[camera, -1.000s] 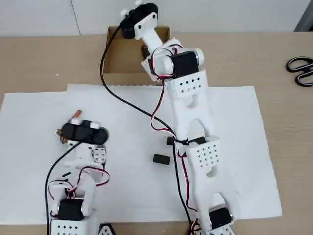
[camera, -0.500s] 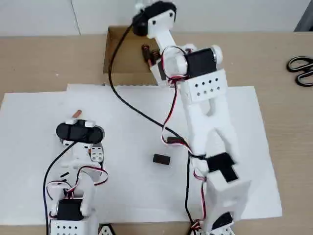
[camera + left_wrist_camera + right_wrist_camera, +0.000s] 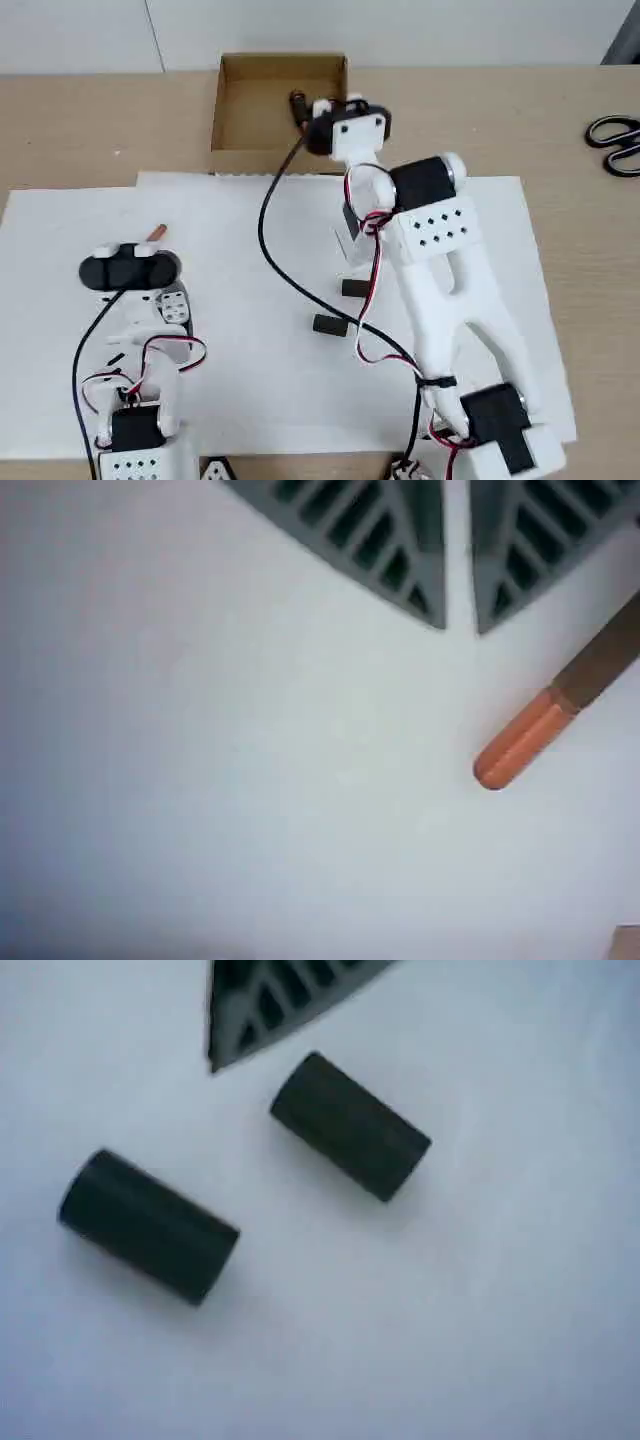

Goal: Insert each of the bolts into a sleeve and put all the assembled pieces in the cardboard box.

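An orange-tipped bolt (image 3: 520,742) lies on the white paper, also seen as the bolt (image 3: 155,232) just beyond my left arm's black wrist head (image 3: 130,270). My left gripper (image 3: 458,595) hovers beside it, shut and empty. Two black sleeves (image 3: 354,288) (image 3: 329,324) lie mid-sheet, and the right wrist view looks down on both sleeves (image 3: 350,1140) (image 3: 148,1225). My right gripper (image 3: 349,232) hangs over them, open, one finger (image 3: 260,1010) near the closer sleeve. An assembled piece (image 3: 298,103) lies inside the cardboard box (image 3: 215,110).
A white paper sheet (image 3: 250,390) covers the middle of the wooden table. Scissors (image 3: 615,140) lie at the far right edge. The right arm's black cable (image 3: 275,240) trails across the paper between the arms.
My right arm drew back from the cardboard box and came down over the two sleeves, leaving the assembled piece inside. My left arm slid back and left, away from the bolt.
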Action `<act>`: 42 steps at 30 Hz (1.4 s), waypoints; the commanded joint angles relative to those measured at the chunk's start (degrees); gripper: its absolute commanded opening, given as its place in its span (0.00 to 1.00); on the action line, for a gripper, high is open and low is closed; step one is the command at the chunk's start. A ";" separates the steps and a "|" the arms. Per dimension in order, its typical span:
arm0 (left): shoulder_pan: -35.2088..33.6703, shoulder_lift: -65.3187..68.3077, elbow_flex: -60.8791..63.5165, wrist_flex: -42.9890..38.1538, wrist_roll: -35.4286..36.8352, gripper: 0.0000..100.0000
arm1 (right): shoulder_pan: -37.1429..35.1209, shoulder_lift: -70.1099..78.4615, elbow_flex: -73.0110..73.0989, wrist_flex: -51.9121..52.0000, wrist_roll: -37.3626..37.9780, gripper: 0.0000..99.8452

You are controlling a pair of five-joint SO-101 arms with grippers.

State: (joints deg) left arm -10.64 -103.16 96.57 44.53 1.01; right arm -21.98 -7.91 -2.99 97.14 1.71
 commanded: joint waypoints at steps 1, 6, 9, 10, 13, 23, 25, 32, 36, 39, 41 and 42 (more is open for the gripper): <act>-0.70 -0.35 -0.22 -1.67 0.62 0.01 | 0.13 -3.47 5.98 -0.22 3.96 0.15; -0.62 -0.35 -0.22 -1.58 0.62 0.01 | -2.07 -3.38 12.31 -0.57 18.55 0.15; -0.62 -0.26 -0.22 -1.41 0.62 0.01 | -3.65 -3.65 16.09 -0.66 29.45 0.15; -0.62 -0.26 -0.22 -1.41 0.62 0.01 | -4.62 -3.65 17.23 -1.27 31.21 0.15; -0.53 -0.26 -0.22 -1.41 0.62 0.01 | -6.02 -3.74 20.84 -4.09 35.87 0.15; -0.53 -0.26 -0.22 -1.32 0.62 0.01 | -6.64 -3.74 24.53 -10.42 50.37 0.15; -0.53 -0.26 -0.22 -1.32 0.62 0.01 | -7.60 -3.74 24.53 -10.24 51.16 0.15; -0.53 -0.26 -0.22 -1.41 0.62 0.01 | -12.44 -3.82 24.53 -10.33 52.13 0.15; -0.53 -0.26 -0.22 -1.41 0.62 0.01 | -12.88 -3.47 24.70 -11.74 52.31 0.15; -0.53 -0.26 -0.22 -1.41 0.62 0.01 | -12.79 -3.12 24.88 -13.14 52.31 0.15; -0.53 -0.26 -0.22 -1.41 0.62 0.01 | -12.79 -3.03 24.97 -14.20 52.22 0.15; -0.53 -0.26 -0.22 -1.41 0.62 0.01 | -12.79 -3.03 24.97 -14.64 52.22 0.15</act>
State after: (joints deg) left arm -11.08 -103.16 96.57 44.35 1.27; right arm -34.55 -9.41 22.24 83.78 53.41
